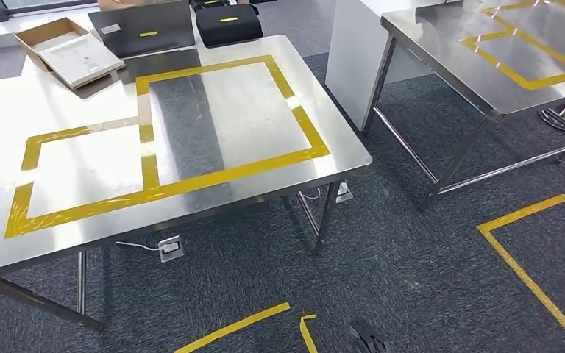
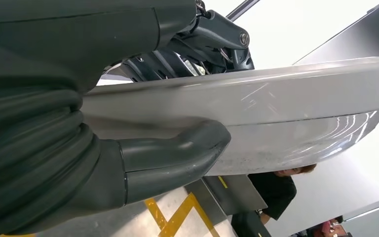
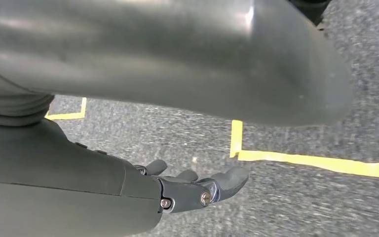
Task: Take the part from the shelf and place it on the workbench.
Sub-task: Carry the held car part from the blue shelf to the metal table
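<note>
Clearly the left hand point(image 2: 143, 148) grips the pale part point(image 2: 276, 113); right hand point(image 3: 197, 190) spread over carpet point(image 3: 296, 207) — counter point(image 1: 213, 110) ahead.

The part point(image 2: 256, 113), a glossy pale-grey curved panel, lies clamped between thumb and fingers.

A steel counter point(image 1: 265, 103) stood on thin metal legs over grey carpet floor point(image 1: 412, 265). Yellow tape point(image 1: 162, 187) marked two joined rectangles on its top. At its far edge lay an open cardboard box point(image 1: 70, 51), a dark laptop and a black bag point(image 1: 226, 23), side by side. A second steel counter point(image 1: 500, 81), also taped in yellow, stood to the right, well apart. More yellow tape lines lay on the floor.
</note>
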Robot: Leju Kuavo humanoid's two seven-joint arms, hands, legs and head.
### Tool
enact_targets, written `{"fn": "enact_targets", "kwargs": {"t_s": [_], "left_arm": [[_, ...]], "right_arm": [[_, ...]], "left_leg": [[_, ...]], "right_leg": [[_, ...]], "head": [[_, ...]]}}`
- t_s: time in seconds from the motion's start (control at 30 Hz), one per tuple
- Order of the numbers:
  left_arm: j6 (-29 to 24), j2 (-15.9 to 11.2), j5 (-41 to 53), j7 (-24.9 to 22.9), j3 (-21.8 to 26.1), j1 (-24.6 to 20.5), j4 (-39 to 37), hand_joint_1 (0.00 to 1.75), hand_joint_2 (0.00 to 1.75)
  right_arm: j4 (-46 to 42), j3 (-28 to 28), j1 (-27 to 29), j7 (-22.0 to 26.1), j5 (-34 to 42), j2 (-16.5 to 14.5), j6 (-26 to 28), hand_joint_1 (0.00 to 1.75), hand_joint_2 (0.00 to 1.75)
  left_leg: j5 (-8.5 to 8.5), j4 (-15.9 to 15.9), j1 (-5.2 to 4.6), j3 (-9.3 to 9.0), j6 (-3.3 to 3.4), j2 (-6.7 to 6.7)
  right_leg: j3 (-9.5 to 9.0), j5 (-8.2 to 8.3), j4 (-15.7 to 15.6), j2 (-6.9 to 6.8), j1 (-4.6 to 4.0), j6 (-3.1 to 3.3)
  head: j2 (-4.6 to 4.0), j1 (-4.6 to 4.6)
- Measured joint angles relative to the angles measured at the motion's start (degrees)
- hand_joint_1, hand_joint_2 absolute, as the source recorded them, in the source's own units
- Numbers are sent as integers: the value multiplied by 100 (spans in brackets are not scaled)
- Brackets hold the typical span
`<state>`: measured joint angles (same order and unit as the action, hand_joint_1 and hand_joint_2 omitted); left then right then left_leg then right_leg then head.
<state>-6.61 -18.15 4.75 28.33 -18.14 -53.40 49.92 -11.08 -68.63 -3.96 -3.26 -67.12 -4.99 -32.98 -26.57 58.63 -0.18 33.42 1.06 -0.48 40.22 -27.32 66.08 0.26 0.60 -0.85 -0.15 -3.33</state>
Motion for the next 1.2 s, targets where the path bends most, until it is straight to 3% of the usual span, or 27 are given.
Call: {"fn": "enact_targets", "kwargs": {"t_s": [0.07, 0.23, 0.27, 0.37, 0.4, 0.43, 0.47, 0.53, 0.57, 0.63, 0.73, 0.8, 0.87, 0.9, 0.93, 0.97, 1.03, 1.07, 1.1, 1.2], "left_arm": [[0, -4, 13, -1, 5, -1, 3, 175, 175], [3, -44, 21, 1, 54, -1, 38, 175, 175], [5, -50, 21, 2, 63, -14, 40, 175, 175], [11, -50, 21, 2, 79, -11, 23, 175, 175], [14, -50, 22, 2, 80, 11, 18, 175, 175], [15, -50, 24, 2, 80, 29, 15, 175, 175], [17, -50, 26, 2, 81, 38, 14, 175, 175], [18, -51, 30, 3, 83, 27, 13, 175, 175], [18, -50, 31, 4, 84, 17, 9, 175, 175], [18, -50, 34, 4, 85, 14, 2, 175, 175], [17, -49, 36, 7, 85, 16, 3, 175, 175], [16, -48, 31, 13, 86, 11, 4, 175, 175], [16, -47, 26, 15, 87, 38, -3, 175, 175], [16, -46, 26, 16, 87, 63, -8, 175, 175], [16, -47, 25, 16, 87, 84, -12, 175, 175], [17, -48, 24, 17, 87, 98, -15, 175, 175], [21, -50, 16, 26, 87, 106, -23, 175, 175], [24, -50, 11, 33, 87, 104, -30, 175, 175], [29, -52, 7, 39, 87, 103, -36, 175, 175], [50, -59, -7, 51, 87, 114, -52, 175, 175]], "right_arm": [[0, 0, 0, 2, -16, -1, 0, 0, 0], [0, 0, -8, 0, -41, -1, 3, 0, 0], [0, 0, -12, -1, -40, 0, 5, 0, 0], [0, 0, -16, -12, -39, 1, 11, 0, 0], [0, 0, -14, -14, -38, 1, 11, 0, 0], [0, 0, -12, -15, -38, 1, 11, 0, 0], [0, 0, -10, -15, -37, 0, 11, 0, 0], [1, 0, -10, -15, -33, -4, 11, 0, 0], [1, 0, -13, -16, -31, -8, 11, 0, 0], [1, 0, -16, -16, -27, -13, 11, 0, 0], [0, 1, -19, -16, -25, -8, 8, 0, 0], [0, 2, -31, -16, -24, -5, -3, 0, 0], [0, 2, -22, -16, -24, -7, -11, 0, 0], [0, 2, -13, -17, -24, -6, -11, 0, 0], [0, 2, -6, -17, -24, -6, -11, 0, 0], [0, 2, -2, -16, -24, -6, -11, 0, 0], [0, 2, -2, -15, -22, -6, -11, 0, 0], [0, 3, -5, -15, -22, -6, -11, 0, 0], [0, 3, -5, -15, -20, -6, -11, 0, 0], [0, 3, 2, -15, -4, -4, -11, 0, 0]], "left_leg": [[-94, 24, -9, -64, -61, -3], [-221, 222, -7, -83, -241, 3], [-290, 428, 2, 25, -271, 9], [-573, 1324, 19, 637, -324, 18], [-592, 1464, 19, 793, -325, 18], [-507, 1423, 19, 858, -316, 18], [-313, 1207, 17, 831, -293, 17], [188, 515, -5, 627, -222, 18], [303, 248, -23, 537, -186, 18], [331, 28, -50, 449, -122, 18], [320, -25, -25, 325, -28, 15], [286, -45, -13, 254, 23, 16], [229, -41, -18, 217, 52, 15], [196, -35, -20, 193, 54, 12], [159, -25, -19, 163, 48, 7], [117, -11, -17, 124, 37, 3], [24, 20, -17, 41, -1, 1], [-13, 32, -20, 19, -26, 1], [-43, 33, -24, 6, -57, 0], [-77, 81, -20, -28, -174, -1]], "right_leg": [[-168, 277, -545, -5, -14, 51], [-355, 241, -668, 6, -14, 240], [-410, 215, -674, 10, -6, 268], [-536, 107, -678, 11, -9, 305], [-583, 66, -678, 13, -10, 306], [-638, 22, -678, 15, -12, 304], [-699, -23, -678, 17, -14, 300], [-808, -114, -679, 21, -20, 277], [-841, -156, -680, 24, -25, 252], [-891, -204, -669, 28, -35, 191], [-887, -267, -532, 21, -40, 113], [-598, -432, -42, 12, -26, 63], [-134, -660, 625, 9, -16, 23], [42, -700, 805, 9, -13, 13], [128, -626, 793, 8, -13, 10], [112, -431, 582, 7, -11, 13], [-98, 66, -135, 2, -14, 39], [-194, 170, -421, -1, -26, 63], [-259, 216, -587, -2, -38, 92], [-367, 203, -686, 0, -49, 206]], "head": [[0, 3], [0, 13], [0, 21], [0, 32], [0, 32], [0, 33], [0, 32], [0, 35], [0, 39], [0, 51], [0, 50], [0, 41], [0, 35], [0, 32], [0, 30], [0, 26], [0, 28], [0, 32], [0, 37], [0, 42]]}}
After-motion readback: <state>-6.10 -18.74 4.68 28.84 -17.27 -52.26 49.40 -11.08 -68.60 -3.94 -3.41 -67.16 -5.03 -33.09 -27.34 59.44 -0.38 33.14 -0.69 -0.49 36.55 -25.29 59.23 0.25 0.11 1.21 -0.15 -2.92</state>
